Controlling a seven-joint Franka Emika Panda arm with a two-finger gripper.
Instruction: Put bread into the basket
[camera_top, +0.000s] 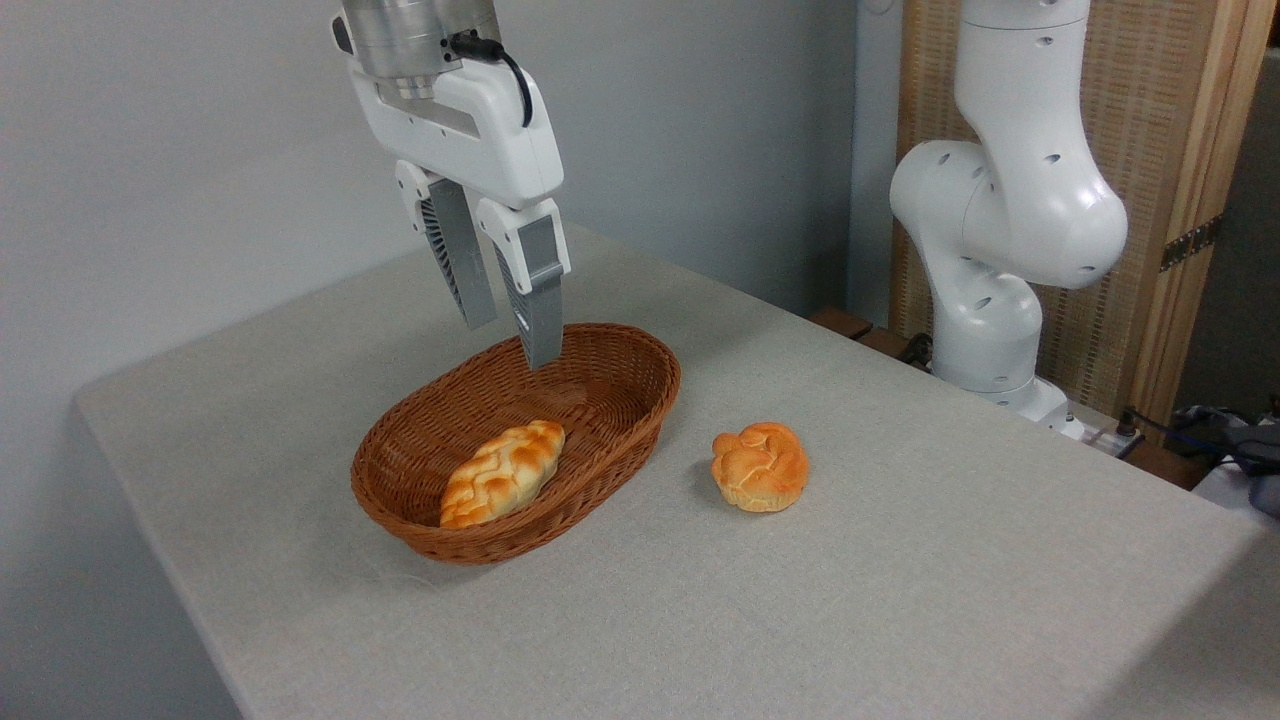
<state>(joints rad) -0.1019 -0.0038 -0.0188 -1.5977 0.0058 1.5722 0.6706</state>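
Bread (503, 472), a braided golden-orange loaf with paler creases, lies inside the basket (610, 440), resting on the woven floor toward the near end. Its long axis runs from about 7 o'clock to 1 o'clock, the nearer pointed tip close against the basket's near wall. Nothing grips it.

That basket is an oval, reddish-brown wicker piece with flared sides, sitting on the grey cloth-covered table (850, 600), its length running from about 8 o'clock to 2 o'clock. At roughly 3 o'clock from the basket, clear of its rim and on the bare cloth, sits a round knotted orange bun (760, 466).

Farther back and above, the gripper (513, 340) hangs over the far end of the basket, at about 12 o'clock from the loaf and well above it. Its two grey fingers point downward with a visible gap between them; the jaws stand apart and hold nothing. The right finger's tip shows in front of the basket's far rim; I cannot tell whether it is level with the rim or above it.

Beyond the table, at 2 o'clock, the white arm base (1000, 250) rises beside a wooden-framed woven panel (1170, 150).
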